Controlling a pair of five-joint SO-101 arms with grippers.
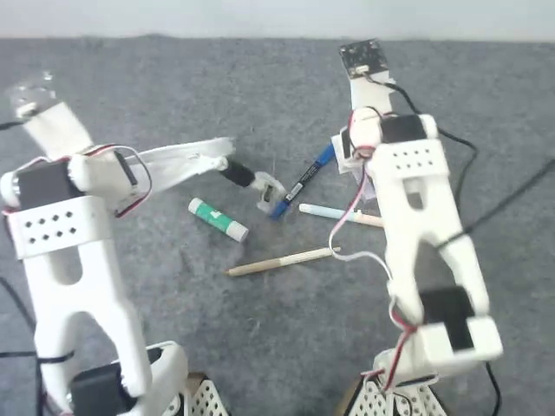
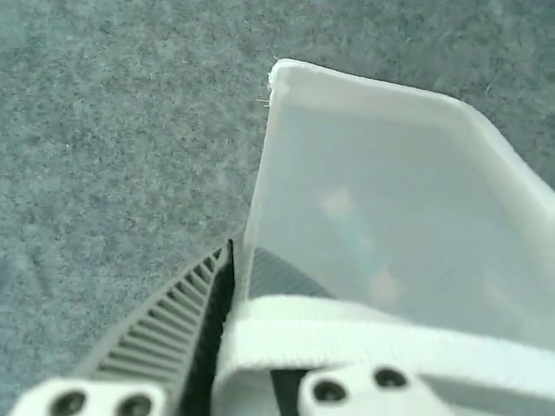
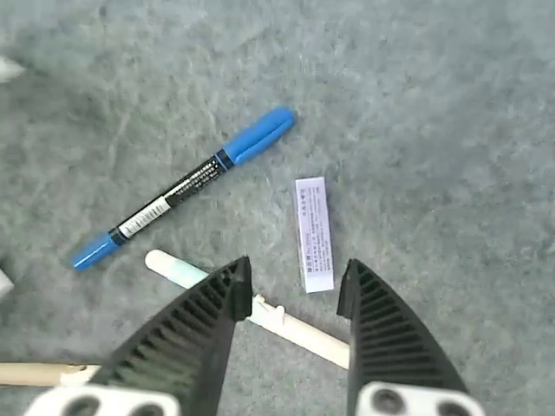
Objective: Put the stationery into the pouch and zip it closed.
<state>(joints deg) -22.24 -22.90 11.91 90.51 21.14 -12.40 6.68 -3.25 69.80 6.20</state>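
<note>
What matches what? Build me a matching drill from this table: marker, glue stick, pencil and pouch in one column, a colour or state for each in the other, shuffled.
Column one:
1. marker
2. glue stick
3. pencil
4. pouch

Column two:
a. green and white
b. clamped in the left gripper
c. plain wood colour
d. blue at both ends

Pairs: 1-d, 2-a, 3-c, 4-b.
</note>
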